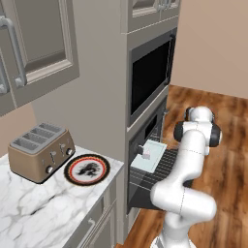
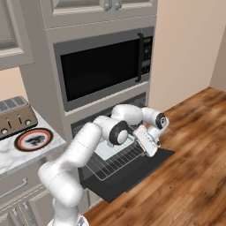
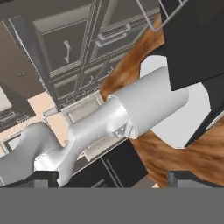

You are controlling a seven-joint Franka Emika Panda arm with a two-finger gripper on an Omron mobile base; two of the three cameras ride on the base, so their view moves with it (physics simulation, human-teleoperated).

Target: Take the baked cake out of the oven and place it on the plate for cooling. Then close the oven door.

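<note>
Left base view: the baked cake (image 1: 144, 150), a small pale wedge, sits on a tray (image 1: 149, 156) on the pulled-out rack of the oven (image 1: 147, 160); the plate (image 1: 87, 169) waits on the counter beside the toaster (image 1: 41, 151). Right base view: the gripper (image 2: 151, 143) hangs over the lowered oven door (image 2: 132, 173), holding nothing. Hand view: fingertips (image 3: 46, 178) stand spread wide; the cake is out of sight.

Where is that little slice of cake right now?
In the left base view, the baked cake sits on a pale tray on the pulled-out oven rack, right of the plate.
</note>
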